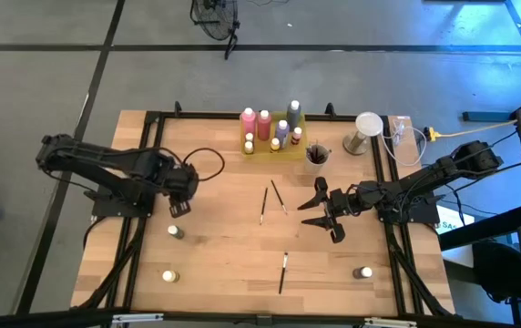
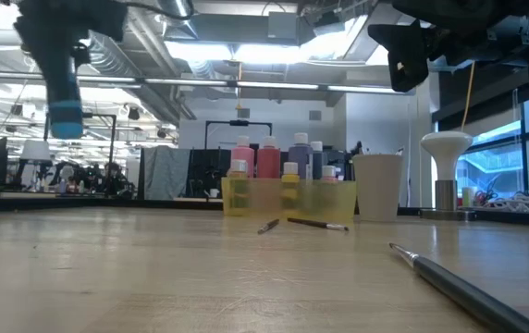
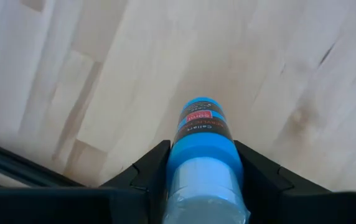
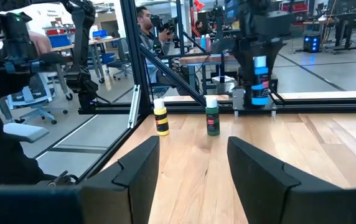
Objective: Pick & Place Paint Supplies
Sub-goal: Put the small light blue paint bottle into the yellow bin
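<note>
A: Looking down from the high view, where are the brushes?
B: Two lie near the table's [image 1: 215, 219] middle, not touching, in a narrow V [image 1: 272, 200], long axes running roughly front to back. A third brush [image 1: 283, 271] lies nearer the front edge, also lengthwise front to back. Bottles stand upright in the yellow tray [image 1: 272, 146] at the back, beside the cup [image 1: 316, 155].
A: And the arms?
B: The left gripper [image 1: 183, 182] hangs over the table's left part, arm bent back on itself. The right gripper [image 1: 326, 214] reaches toward the centre, fingers spread and empty.
A: The low view?
B: A blue bottle [image 2: 65, 111] hangs upright in the air at the left, well above the wood.
A: Left wrist view?
B: The left fingers [image 3: 147, 171] clamp that blue bottle [image 3: 201, 155] from both sides, its long axis pointing straight down at the boards.
A: Right wrist view?
B: Its own fingers [image 4: 134, 171] stand apart with nothing between them. Beyond, a yellow bottle [image 4: 160, 117] and a green bottle [image 4: 212, 116] stand upright near the frame.
</note>
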`<action>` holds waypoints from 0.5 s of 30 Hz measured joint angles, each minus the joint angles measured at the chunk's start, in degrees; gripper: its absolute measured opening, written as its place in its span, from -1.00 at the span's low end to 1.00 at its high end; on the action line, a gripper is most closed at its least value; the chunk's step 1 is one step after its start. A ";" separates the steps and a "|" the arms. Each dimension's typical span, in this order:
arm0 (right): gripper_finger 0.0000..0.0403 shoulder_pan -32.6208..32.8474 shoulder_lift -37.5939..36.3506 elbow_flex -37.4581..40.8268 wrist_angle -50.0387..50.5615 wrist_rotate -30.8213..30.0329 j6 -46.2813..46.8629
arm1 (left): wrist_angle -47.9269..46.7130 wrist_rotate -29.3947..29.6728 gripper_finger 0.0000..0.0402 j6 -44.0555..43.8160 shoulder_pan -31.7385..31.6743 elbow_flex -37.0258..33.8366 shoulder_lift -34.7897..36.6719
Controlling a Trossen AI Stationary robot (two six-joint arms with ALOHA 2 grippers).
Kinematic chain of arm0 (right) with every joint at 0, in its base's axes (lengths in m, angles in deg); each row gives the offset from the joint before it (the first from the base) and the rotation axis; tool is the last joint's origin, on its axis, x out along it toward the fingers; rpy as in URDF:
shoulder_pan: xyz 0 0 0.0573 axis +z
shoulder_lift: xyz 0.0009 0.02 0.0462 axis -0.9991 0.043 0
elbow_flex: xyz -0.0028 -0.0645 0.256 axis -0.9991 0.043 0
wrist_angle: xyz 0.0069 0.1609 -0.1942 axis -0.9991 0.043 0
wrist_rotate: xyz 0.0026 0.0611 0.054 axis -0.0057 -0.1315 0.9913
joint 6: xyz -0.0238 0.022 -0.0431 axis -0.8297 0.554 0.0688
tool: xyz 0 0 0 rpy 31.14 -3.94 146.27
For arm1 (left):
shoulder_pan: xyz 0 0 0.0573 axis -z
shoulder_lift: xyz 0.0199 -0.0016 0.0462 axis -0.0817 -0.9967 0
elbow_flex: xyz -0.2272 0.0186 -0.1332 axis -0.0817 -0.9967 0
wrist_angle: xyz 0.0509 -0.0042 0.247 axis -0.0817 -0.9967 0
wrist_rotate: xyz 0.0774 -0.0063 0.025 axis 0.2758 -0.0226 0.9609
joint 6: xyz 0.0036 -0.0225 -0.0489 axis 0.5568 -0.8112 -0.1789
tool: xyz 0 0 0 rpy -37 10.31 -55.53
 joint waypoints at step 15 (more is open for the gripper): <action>-0.05 0.00 -0.02 -0.02 0.54 0.00 0.00 | 0.01 -3.73 -0.30 18.73 -8.93 15.77 -18.81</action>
